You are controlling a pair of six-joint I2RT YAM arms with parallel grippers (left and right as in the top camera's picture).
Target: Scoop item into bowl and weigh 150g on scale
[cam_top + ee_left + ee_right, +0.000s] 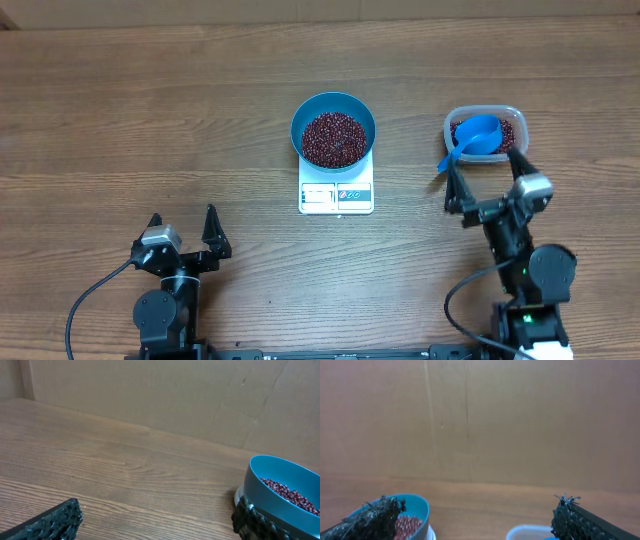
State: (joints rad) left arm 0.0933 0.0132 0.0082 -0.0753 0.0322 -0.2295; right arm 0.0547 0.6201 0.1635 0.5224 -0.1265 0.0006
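left end effector (183,222): spread, near front edge | right end effector (483,168): spread, just beside tub (512,113)

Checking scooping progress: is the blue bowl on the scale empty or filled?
Partly filled. Dark red-brown beans cover the bottom of the bowl, which sits on the scale; its blue inner wall shows above them.

The scale (336,196) display is too small to read — the bowl (333,102) hides its platform; right wrist view crops the tub (525,533).
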